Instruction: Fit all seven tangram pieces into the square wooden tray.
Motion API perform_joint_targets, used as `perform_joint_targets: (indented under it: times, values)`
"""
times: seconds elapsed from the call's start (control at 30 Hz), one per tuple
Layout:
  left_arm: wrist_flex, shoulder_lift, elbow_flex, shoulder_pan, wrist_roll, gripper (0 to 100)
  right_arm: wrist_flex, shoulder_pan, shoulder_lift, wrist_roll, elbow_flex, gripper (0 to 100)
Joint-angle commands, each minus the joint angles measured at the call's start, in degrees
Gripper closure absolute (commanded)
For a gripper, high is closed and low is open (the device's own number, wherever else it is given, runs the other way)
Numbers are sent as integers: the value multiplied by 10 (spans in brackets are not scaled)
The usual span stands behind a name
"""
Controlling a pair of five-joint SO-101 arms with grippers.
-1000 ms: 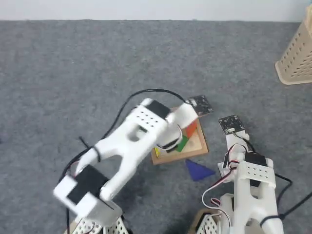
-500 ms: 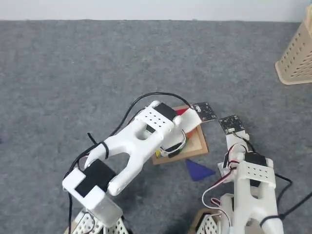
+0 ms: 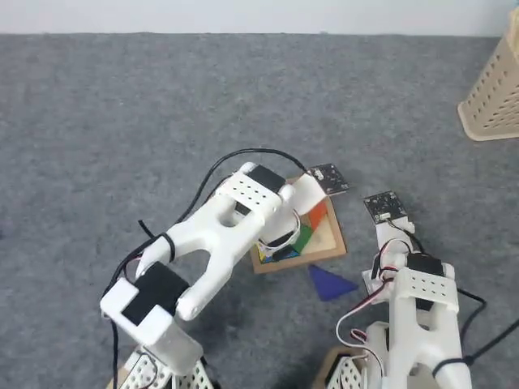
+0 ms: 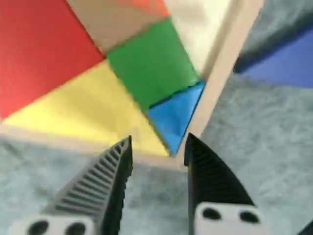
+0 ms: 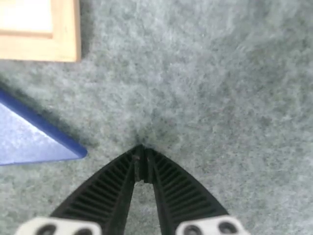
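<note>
The square wooden tray [image 3: 302, 261] lies on the grey carpet under my left arm [image 3: 235, 219]. In the left wrist view it holds a red piece [image 4: 44, 54], a yellow piece [image 4: 83, 112], a green piece [image 4: 151, 68] and a small blue piece [image 4: 176, 115]. My left gripper [image 4: 159, 149] hangs open just above the tray's rim [image 4: 222, 78], near the blue piece, with nothing between its fingers. A dark blue triangle [image 3: 331, 282] lies on the carpet outside the tray. My right gripper [image 5: 140, 156] is shut and empty over bare carpet, close beside the triangle [image 5: 29, 139].
A beige perforated container [image 3: 493, 85] stands at the far right edge. The right arm [image 3: 418, 300] sits at the near right. Open carpet stretches to the left and beyond the tray. A tray corner [image 5: 66, 46] shows in the right wrist view.
My left arm shifted slightly to the right over the tray, then came back a little to the left. The right arm and the dark blue triangle stayed put.
</note>
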Motion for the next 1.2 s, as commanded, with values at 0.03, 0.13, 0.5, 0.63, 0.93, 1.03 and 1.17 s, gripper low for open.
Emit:
perform_joint_targets:
  times: [0.03, 0.13, 0.5, 0.63, 0.93, 1.03, 1.17]
  values:
    - [52, -128, -19, -94, 47, 834, -14, -8, -11, 7, -8, 992]
    - [9, -194, 26, -178, 88, 832, -13, -8, -10, 3, -36, 992]
    - [-246, -177, 229, -388, 111, 831, 100, -223, -3, -105, -172, 991]
    - [-286, -132, 232, -414, 111, 832, 104, -344, -3, -156, -171, 904]
    - [-280, -120, 220, -414, 111, 833, 100, -405, -3, -161, -147, 847]
    - [-280, -120, 220, -415, 111, 833, 95, -405, -2, -160, -139, 846]
    - [-280, -120, 220, -415, 111, 833, 93, -403, 50, -143, -144, 845]
